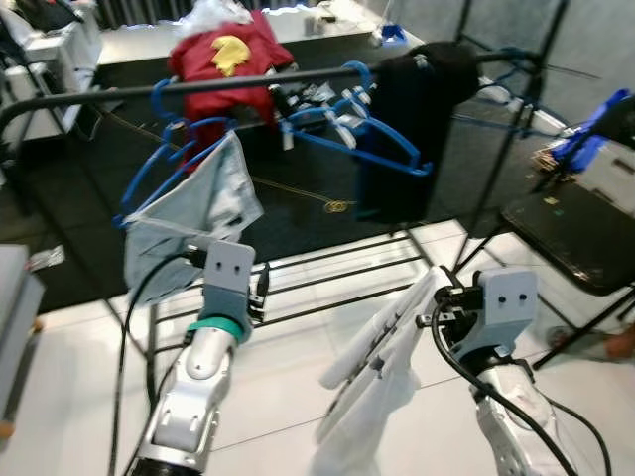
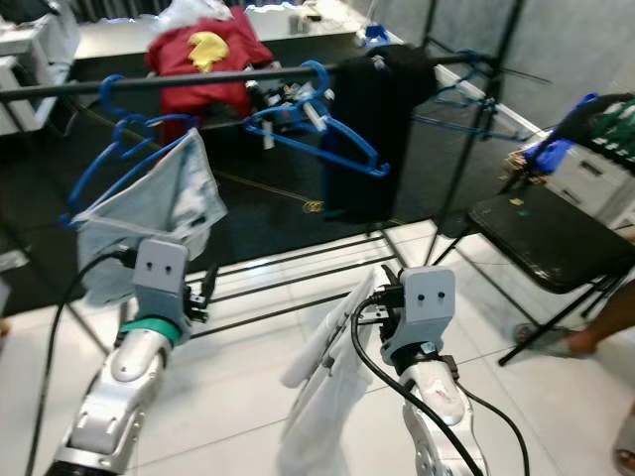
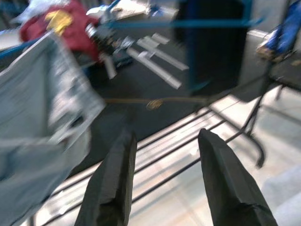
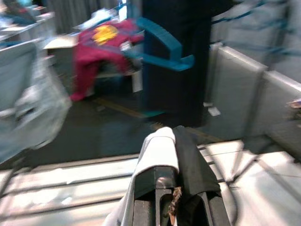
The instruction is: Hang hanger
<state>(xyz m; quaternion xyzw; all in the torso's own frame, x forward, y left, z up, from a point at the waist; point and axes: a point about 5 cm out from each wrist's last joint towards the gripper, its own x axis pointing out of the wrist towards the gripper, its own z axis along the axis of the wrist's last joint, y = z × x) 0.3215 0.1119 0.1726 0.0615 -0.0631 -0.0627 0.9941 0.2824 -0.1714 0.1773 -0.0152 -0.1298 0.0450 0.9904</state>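
Below the rail, right pincer clenched on white garment at five o'clock; left pincer released.

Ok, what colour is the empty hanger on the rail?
Blue hanger; clearest in the left eye view.

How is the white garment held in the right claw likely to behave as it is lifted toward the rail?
Probably floppy: the white garment droops below the right claw. Likely light, since one pinch carries it. It may swing and snag the blue hangers.
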